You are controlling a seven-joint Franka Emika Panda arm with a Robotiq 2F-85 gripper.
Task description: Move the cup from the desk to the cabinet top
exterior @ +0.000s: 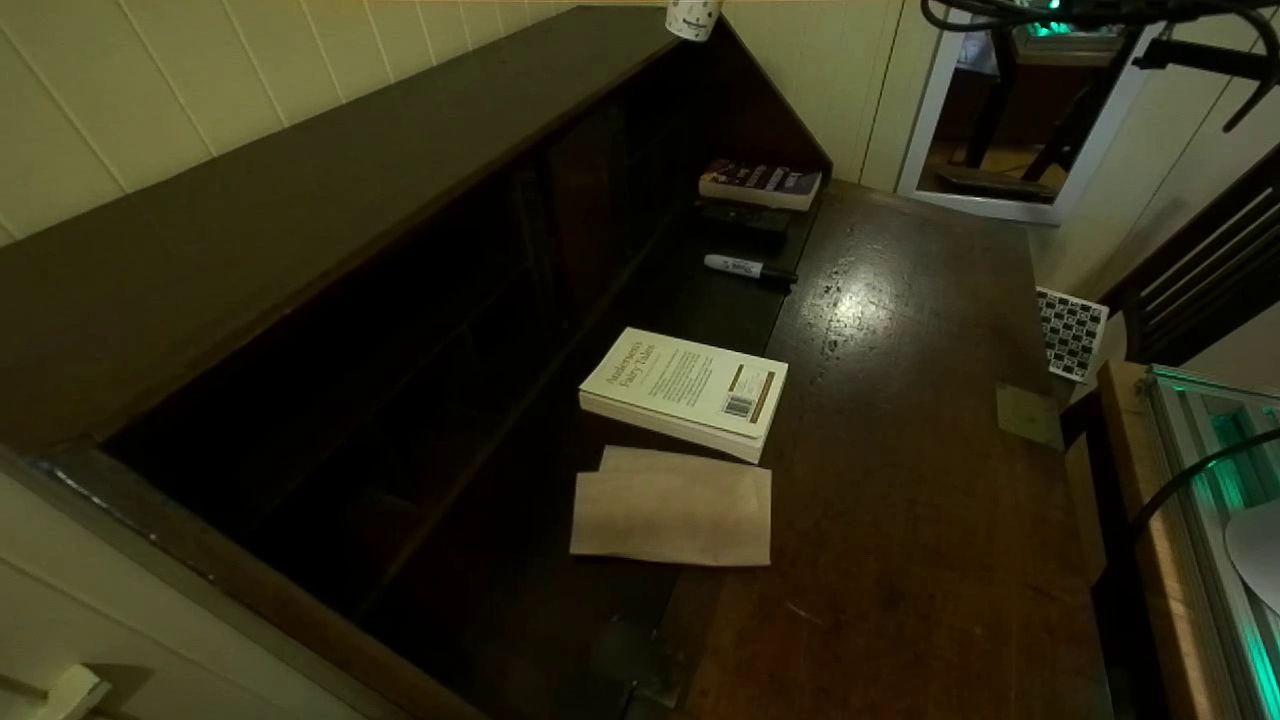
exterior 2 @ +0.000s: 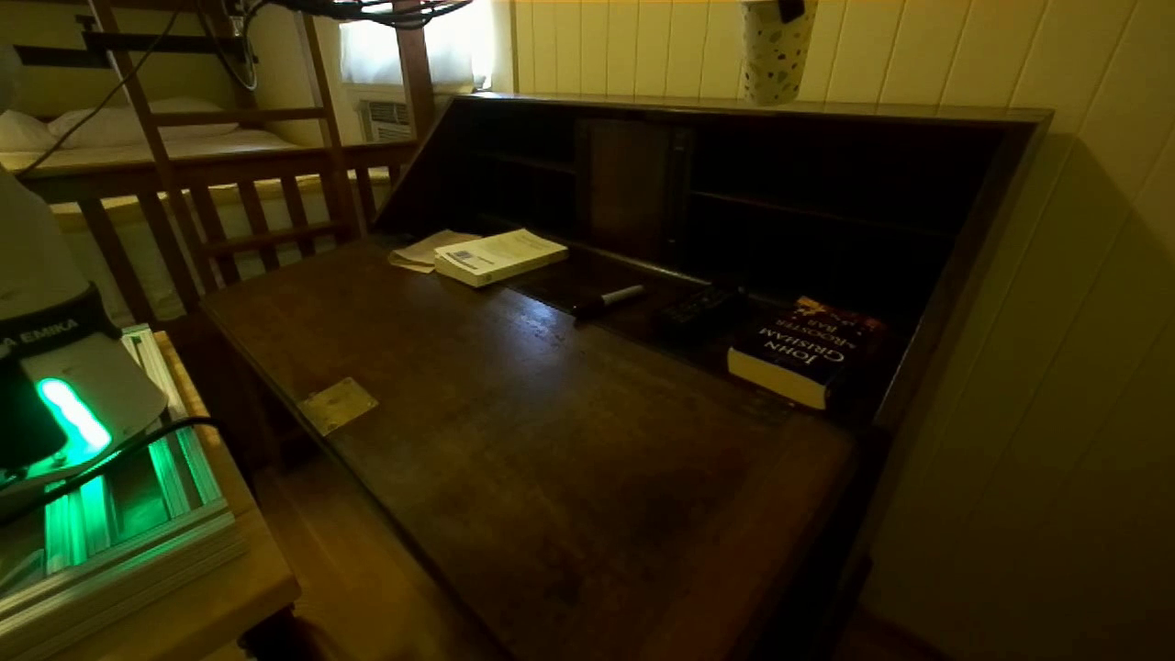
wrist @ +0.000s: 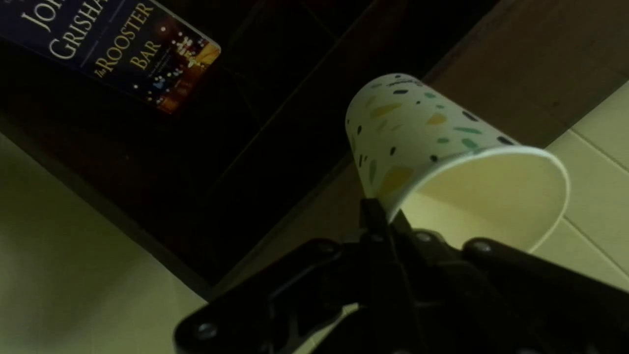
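Cup (wrist: 432,135), thin-walled, tapered, round-rimmed, colour-flecked, pinched by black gripper (wrist: 390,218).

Cream wall paneling (exterior 2: 918,55), vertically grooved, appears in both exterior views; a shadow (exterior 2: 1037,413) covers its lower right in an exterior view. There, at left: wooden bed (exterior 2: 248,159) with slatted side, ladder (exterior 2: 257,117) and pale pillows (exterior 2: 106,119); beyond it, a bright window (exterior 2: 372,60) with an air conditioner (exterior 2: 386,119) below. The visible floor (exterior 2: 330,542) is brown. In an exterior view: a white-framed pane (exterior: 1010,130), mirror or opening unclear, and dark slatted furniture (exterior: 1200,265). Light is dim away from the window.
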